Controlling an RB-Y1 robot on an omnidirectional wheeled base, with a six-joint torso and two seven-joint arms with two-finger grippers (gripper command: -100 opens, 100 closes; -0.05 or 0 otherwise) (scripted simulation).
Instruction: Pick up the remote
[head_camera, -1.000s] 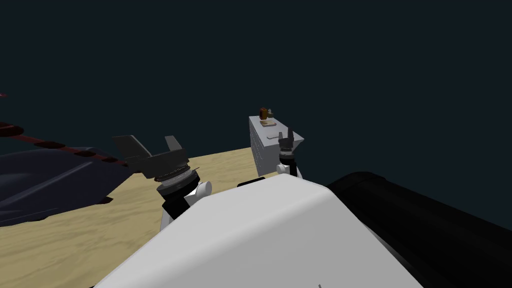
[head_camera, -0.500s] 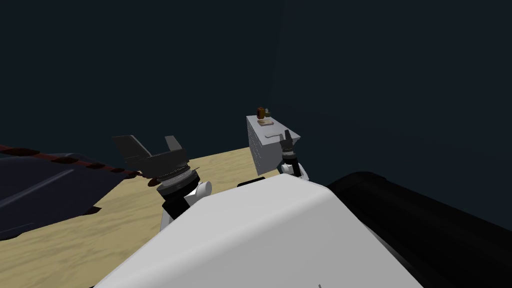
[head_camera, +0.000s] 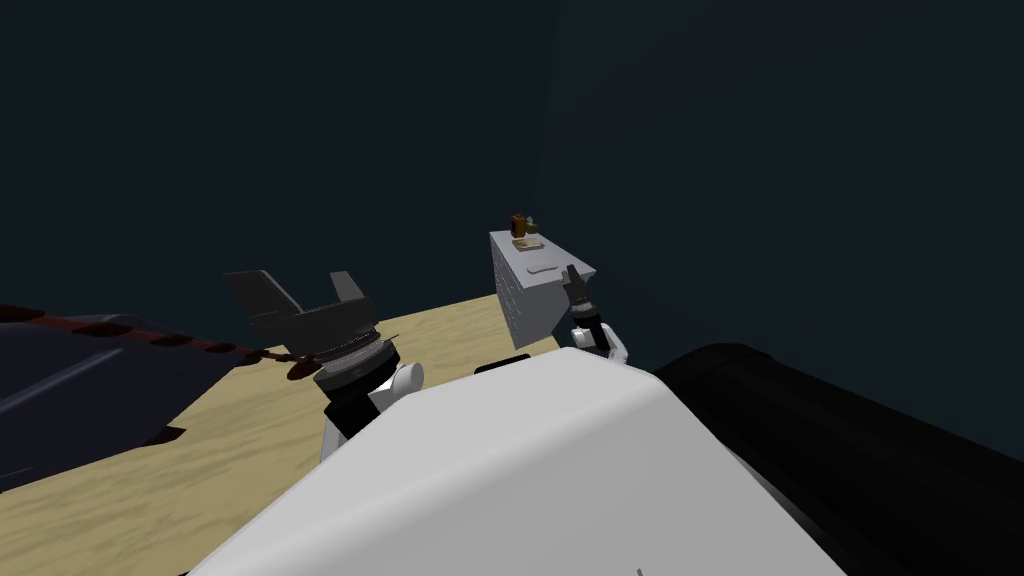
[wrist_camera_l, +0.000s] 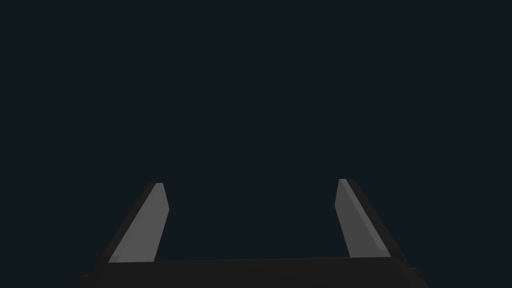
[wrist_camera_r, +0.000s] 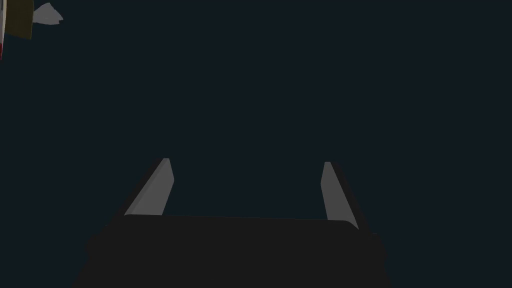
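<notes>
R tool open wide, just beside pale remote atop grey cabinet; L tool also apart.

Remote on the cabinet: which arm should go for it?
Right, probably: the right pincer, open, stands by the cabinet top near the flat pale remote; the left pincer, open too, is far aside.
</notes>
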